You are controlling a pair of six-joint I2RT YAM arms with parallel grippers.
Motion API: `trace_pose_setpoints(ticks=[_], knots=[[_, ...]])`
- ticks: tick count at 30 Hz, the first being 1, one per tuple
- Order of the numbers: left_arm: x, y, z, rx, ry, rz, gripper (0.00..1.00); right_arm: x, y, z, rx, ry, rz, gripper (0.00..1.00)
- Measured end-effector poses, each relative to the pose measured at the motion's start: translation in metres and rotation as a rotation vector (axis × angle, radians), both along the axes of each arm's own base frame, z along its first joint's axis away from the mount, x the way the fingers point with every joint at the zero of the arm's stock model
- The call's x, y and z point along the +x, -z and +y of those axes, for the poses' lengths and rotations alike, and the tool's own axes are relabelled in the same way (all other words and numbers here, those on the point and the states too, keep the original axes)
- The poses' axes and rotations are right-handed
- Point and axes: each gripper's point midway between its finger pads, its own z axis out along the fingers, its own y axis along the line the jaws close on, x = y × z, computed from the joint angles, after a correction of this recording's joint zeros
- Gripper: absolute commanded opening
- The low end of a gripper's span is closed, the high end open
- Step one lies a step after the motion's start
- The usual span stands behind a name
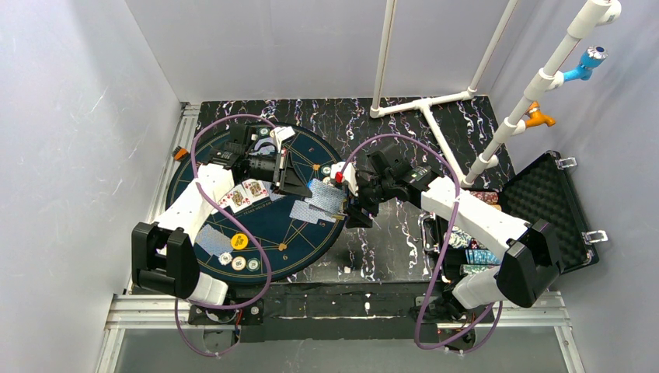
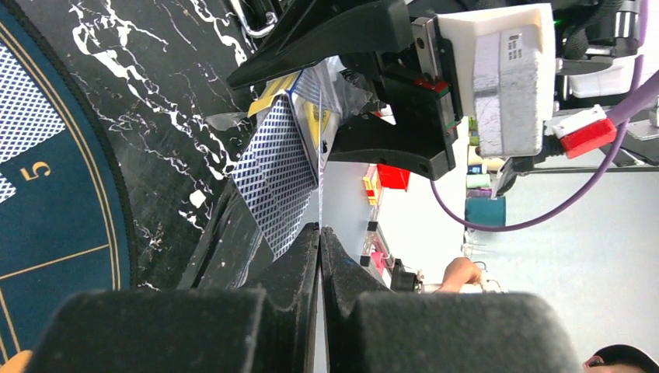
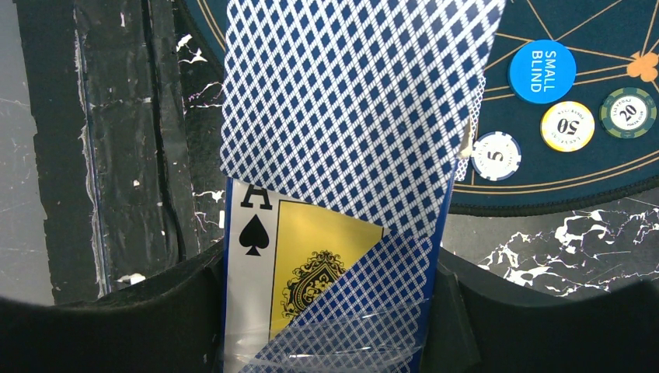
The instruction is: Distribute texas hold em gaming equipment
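Hanging over the right edge of the round dark-blue gold-lined mat (image 1: 272, 233), a blue-diamond-backed playing card (image 3: 350, 116) is pinched edge-on between the closed fingers of the left gripper (image 2: 320, 233). Against it, a cellophane-wrapped ace-of-spades card pack (image 3: 311, 264) is clamped by the right gripper (image 3: 330, 311). Two face-up cards (image 1: 244, 194) are seen on the mat's left, striped poker chips (image 1: 240, 263) at its near rim, and an open black foam-lined case (image 1: 556, 202) at the right.

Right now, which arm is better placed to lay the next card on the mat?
Left. The left pincer is shut on a card at the mat's edge; the right pincer only holds the pack.
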Motion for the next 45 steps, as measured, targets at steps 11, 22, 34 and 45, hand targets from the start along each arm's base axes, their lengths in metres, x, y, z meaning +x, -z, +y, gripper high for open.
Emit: trace_pose_setpoints(ticks=[11,22,34,45], knots=[[0.003,-0.017,-0.004,-0.069,0.006,0.032,0.00,0.000,0.000,0.000,0.000,-0.002,-0.002,0.01],[0.022,-0.024,0.012,-0.086,-0.081,0.071,0.00,0.000,0.002,-0.001,-0.003,0.000,0.000,0.01],[0.112,-0.042,0.067,0.088,-0.232,-0.235,0.00,0.002,0.001,-0.009,-0.004,0.019,-0.012,0.01],[0.156,0.076,0.106,0.459,0.047,-0.287,0.00,0.007,-0.003,-0.016,-0.007,0.041,-0.031,0.01]])
